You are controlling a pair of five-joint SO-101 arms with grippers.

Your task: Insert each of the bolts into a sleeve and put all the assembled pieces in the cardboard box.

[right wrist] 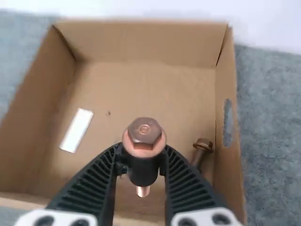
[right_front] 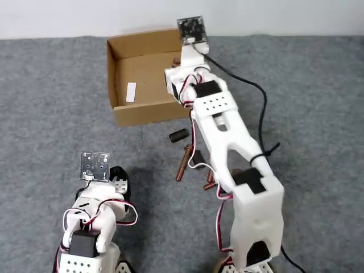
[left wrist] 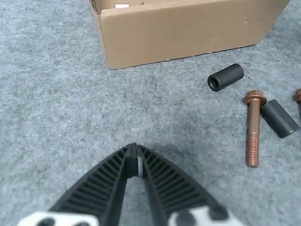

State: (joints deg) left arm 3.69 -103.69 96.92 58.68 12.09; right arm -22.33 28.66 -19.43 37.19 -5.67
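Note:
My right gripper (right wrist: 142, 157) hangs over the inside of the cardboard box (right wrist: 141, 89), shut on an assembled piece (right wrist: 144, 135): a copper bolt pushed through a black sleeve. Another copper bolt (right wrist: 201, 151) lies in the box against its side wall. In the high view this gripper (right_front: 177, 63) sits at the box's right side. My left gripper (left wrist: 134, 157) is shut with nothing in it, low over the carpet in front of the box (left wrist: 188, 28). Loose on the carpet lie a black sleeve (left wrist: 225, 76), a copper bolt (left wrist: 253, 129) and a second sleeve (left wrist: 280, 117).
A white label (right wrist: 76, 130) sticks to the box floor. In the high view the loose sleeve (right_front: 179, 135) and bolt (right_front: 183, 162) lie between the arms, and two more bolts lie partly under the right arm. Grey carpet (right_front: 57, 114) covers the table.

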